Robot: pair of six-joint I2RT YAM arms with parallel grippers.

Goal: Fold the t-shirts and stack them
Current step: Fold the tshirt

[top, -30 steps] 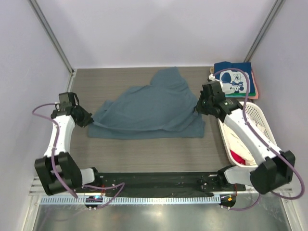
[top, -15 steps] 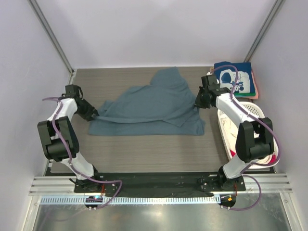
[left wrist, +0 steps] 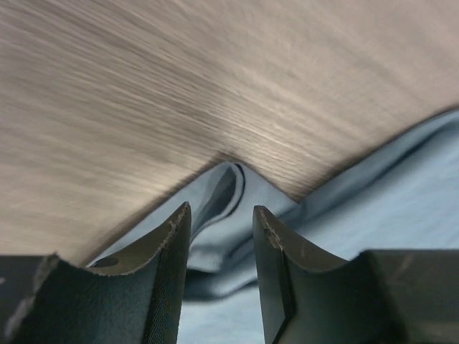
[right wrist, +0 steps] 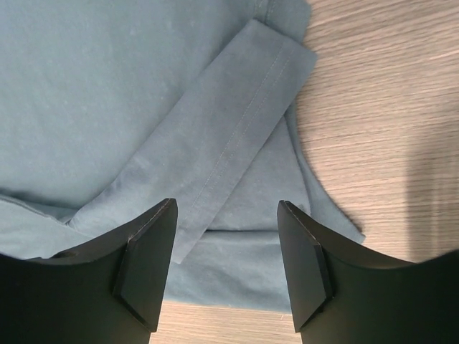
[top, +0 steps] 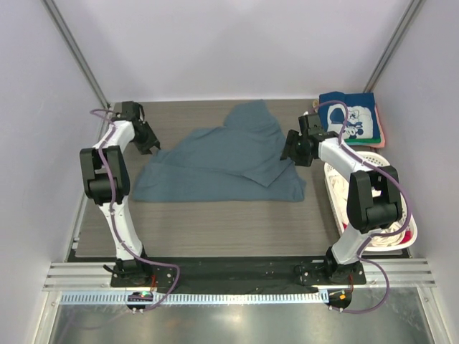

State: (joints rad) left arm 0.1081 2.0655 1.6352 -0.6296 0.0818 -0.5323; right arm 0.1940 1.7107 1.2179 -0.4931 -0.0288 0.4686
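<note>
A slate-blue t-shirt [top: 222, 161] lies spread and partly folded in the middle of the table. My left gripper [top: 150, 143] hovers at its far left corner, open, with the cloth's edge and bare table below the jaws. My right gripper [top: 290, 154] is over the shirt's right edge, open above a folded-over sleeve [right wrist: 237, 136], and grips nothing. A navy t-shirt with white cartoon print [top: 356, 120] lies folded at the back right on top of other folded shirts.
A white lattice basket [top: 399, 190] stands along the right edge of the table, with more cloth [top: 384, 236] in it. The right arm reaches over it. Walls close in at the left, back and right.
Both grippers have opened and let go of the slate-blue shirt. The left arm has swung toward the far left corner of the table. The right gripper has moved lower.
</note>
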